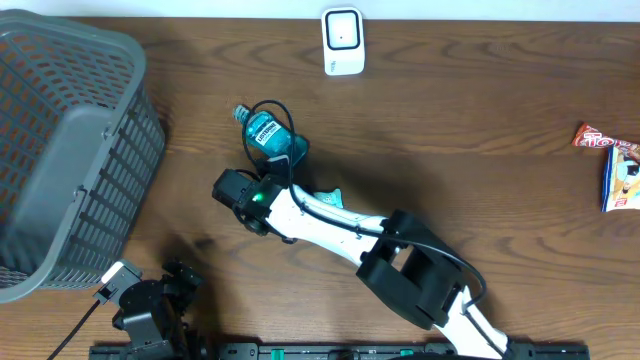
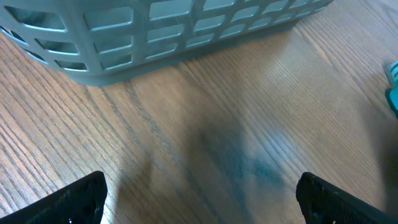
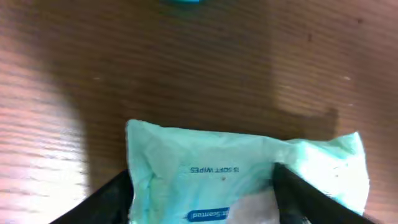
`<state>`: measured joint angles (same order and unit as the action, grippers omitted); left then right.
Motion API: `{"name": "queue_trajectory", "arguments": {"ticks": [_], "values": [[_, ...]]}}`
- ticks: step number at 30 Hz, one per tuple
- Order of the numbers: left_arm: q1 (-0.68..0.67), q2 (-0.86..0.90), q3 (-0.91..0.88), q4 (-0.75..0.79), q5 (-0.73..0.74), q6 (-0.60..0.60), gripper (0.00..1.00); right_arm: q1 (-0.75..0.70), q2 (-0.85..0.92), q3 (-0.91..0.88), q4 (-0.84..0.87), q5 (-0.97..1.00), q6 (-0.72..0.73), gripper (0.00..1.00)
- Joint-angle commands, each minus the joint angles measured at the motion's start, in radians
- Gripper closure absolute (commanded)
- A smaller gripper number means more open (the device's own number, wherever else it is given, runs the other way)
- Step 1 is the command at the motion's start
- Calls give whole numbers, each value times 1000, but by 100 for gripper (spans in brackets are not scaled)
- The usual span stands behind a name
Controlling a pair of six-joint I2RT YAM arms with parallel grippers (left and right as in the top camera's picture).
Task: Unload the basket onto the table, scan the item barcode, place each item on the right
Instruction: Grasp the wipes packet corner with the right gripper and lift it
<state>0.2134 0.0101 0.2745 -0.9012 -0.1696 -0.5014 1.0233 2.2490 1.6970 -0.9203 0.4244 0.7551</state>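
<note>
Right gripper (image 3: pixel 202 185) straddles a soft wipes pack (image 3: pixel 230 158); whether it grips cannot be told; mouthwash bottle (image 1: pixel 263 129) just ahead; left gripper (image 2: pixel 200 185) open above the table (image 2: pixel 261 106); grey basket (image 2: pixel 155 31) ahead.

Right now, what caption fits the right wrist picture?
Right gripper straddles a mint-green wipes pack on the wooden table.

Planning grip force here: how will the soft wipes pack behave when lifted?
The wipes pack looks like a soft film pouch, wrinkled at one corner, so it will probably sag and squash rather than stay stiff. Its smooth wrapper may slip. Lying flat, it seems unlikely to roll.
</note>
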Motion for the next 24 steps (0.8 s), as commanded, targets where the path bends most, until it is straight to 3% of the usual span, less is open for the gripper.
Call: {"name": "queue_trajectory", "arguments": {"ticks": [1, 9, 11, 16, 24], "values": [[3, -5, -8, -32, -2, 6, 2, 11, 46, -4, -27, 49, -78, 44], [3, -5, -8, -32, -2, 6, 2, 14, 65, 2, -121, 53, -79, 74], [3, -5, -8, -32, -3, 6, 2, 13, 65, 19, -131, 24, -78, 99], [3, -5, -8, -32, -2, 6, 2, -18, 64, 129, -190, -135, -90, 99], [3, -5, -8, -32, -2, 6, 2, -145, 64, 372, -390, -579, -298, 99]]}}
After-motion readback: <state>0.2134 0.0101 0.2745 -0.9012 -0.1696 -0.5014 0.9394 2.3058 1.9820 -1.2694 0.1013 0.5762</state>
